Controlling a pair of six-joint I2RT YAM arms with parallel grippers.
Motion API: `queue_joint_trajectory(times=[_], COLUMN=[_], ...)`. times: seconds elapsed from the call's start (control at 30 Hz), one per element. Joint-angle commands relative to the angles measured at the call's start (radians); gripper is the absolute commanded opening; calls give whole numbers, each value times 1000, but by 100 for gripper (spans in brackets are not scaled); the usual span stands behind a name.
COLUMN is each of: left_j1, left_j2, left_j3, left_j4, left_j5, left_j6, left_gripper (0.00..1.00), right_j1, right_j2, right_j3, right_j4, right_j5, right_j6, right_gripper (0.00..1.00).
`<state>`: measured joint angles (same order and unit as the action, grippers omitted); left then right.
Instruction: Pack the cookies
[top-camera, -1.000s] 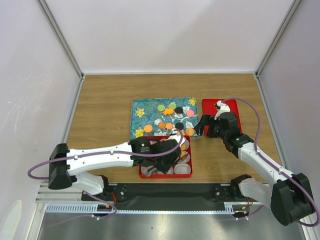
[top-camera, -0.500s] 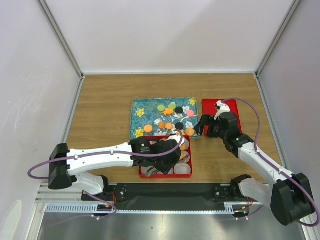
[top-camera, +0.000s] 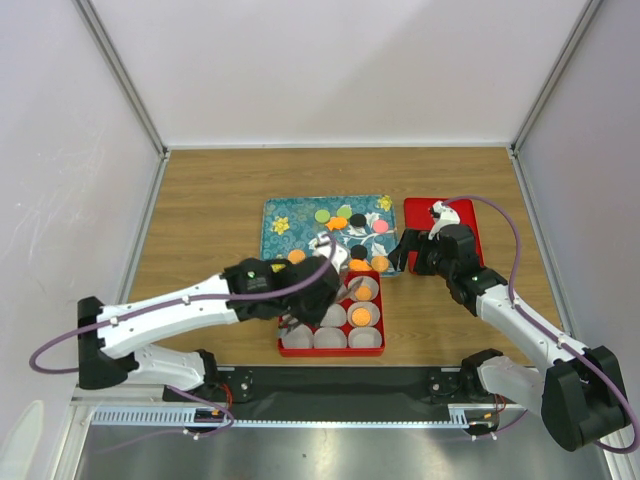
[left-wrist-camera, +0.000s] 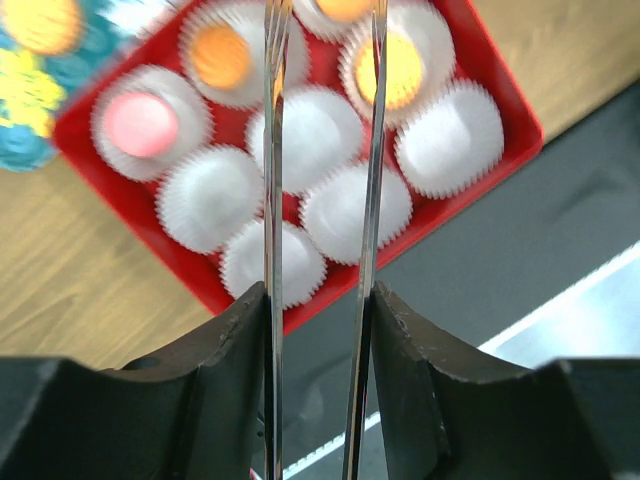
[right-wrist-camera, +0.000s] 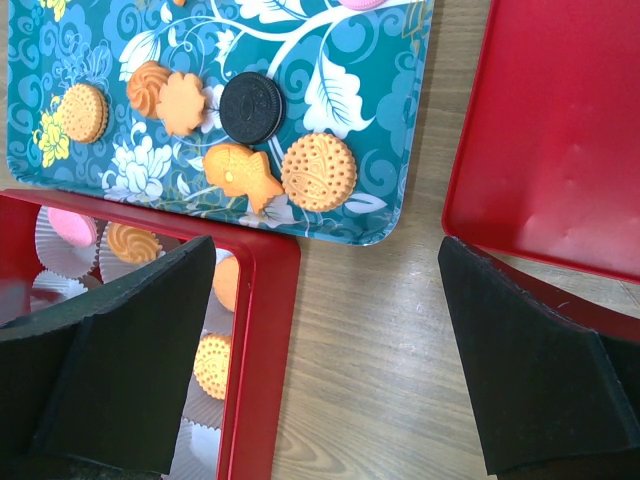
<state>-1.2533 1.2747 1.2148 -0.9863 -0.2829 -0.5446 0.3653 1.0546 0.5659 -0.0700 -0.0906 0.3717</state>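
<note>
Several cookies (top-camera: 340, 225), orange, pink, green and black, lie on the teal flowered tray (top-camera: 285, 212). More cookies sit in white paper cups in the red box (top-camera: 330, 351): three orange (left-wrist-camera: 220, 57) and one pink (left-wrist-camera: 140, 117) show in the left wrist view. My left gripper (top-camera: 318, 281) (left-wrist-camera: 320, 300) holds metal tongs (left-wrist-camera: 272, 150), whose blades stand apart above the box with their tips out of frame. My right gripper (top-camera: 410, 250) (right-wrist-camera: 328, 250) hangs open over bare wood beside the box's corner (right-wrist-camera: 255, 350), near a round orange cookie (right-wrist-camera: 318, 170) and a black one (right-wrist-camera: 251, 107).
A red lid (top-camera: 470, 228) (right-wrist-camera: 560, 130) lies right of the tray, under the right arm. Several cups (left-wrist-camera: 450, 138) in the box hold nothing. The table's near edge and a metal rail (top-camera: 330, 420) run just below the box.
The left arm has risen and swung away from the box toward the tray, uncovering the cups and the orange cookies in them. The right arm has not moved.
</note>
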Motion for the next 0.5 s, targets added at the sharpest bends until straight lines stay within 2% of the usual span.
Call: queue_joint_trajectory(times=[0.0, 0.27, 0.47], left_j1=[92, 301, 431], left_j2=[-41, 116, 287], left_j3=[87, 261, 316], left_j4=[-6, 23, 77], left_j5=[-30, -24, 30], left_j6=[50, 221, 317], left_gripper=[48, 52, 53], right_j1=[6, 7, 7], right_j2=[-2, -11, -15], right_j3=[20, 19, 19], right_j4=[33, 26, 26], right_j5=[11, 14, 12], right_j6=[-14, -16, -14], right_gripper=[100, 100, 100])
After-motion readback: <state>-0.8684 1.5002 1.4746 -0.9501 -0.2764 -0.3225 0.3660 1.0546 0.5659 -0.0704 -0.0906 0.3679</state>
